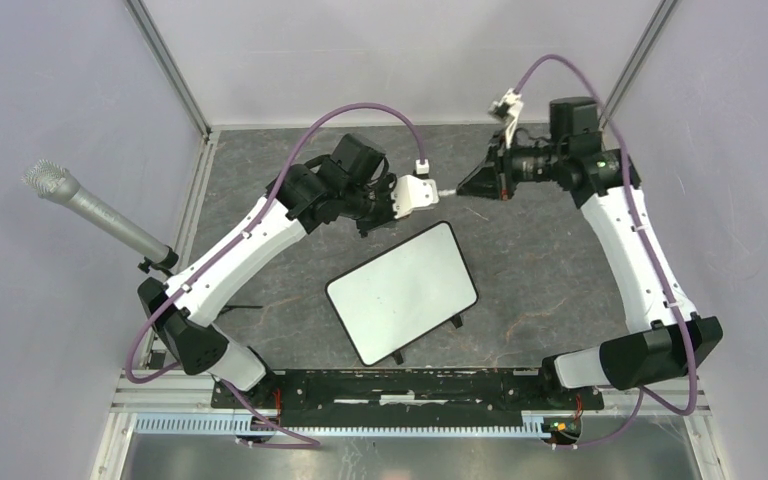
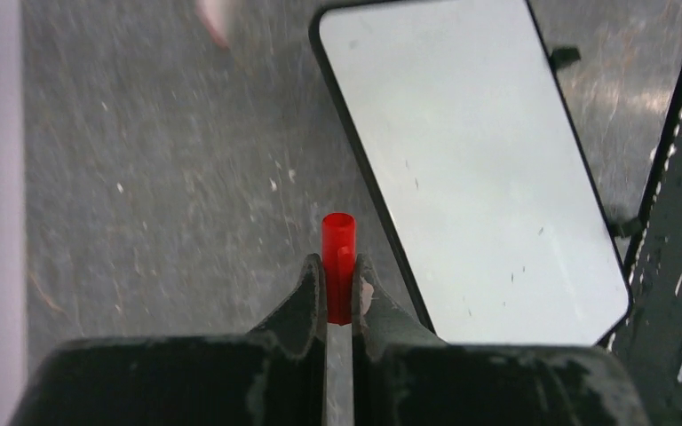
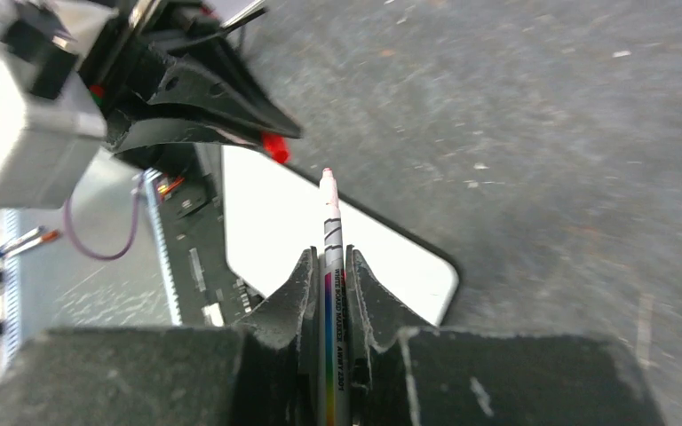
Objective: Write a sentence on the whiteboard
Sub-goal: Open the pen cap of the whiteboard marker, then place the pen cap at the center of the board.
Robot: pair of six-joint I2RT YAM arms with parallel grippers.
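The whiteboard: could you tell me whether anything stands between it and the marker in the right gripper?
Nothing visible does. The whiteboard is bare; the right gripper holds the marker beyond its far edge, the left gripper opposite.

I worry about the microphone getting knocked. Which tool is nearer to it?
Left. The left tool, shut on a red cap, is well to the right of the microphone, mid-table. The right tool, shut on the marker pen, faces it from farther right.

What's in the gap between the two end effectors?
Just the marker, its tip sticking out of the right end effector toward the red cap pinched in the left end effector; nothing else. The right wrist view shows it best.
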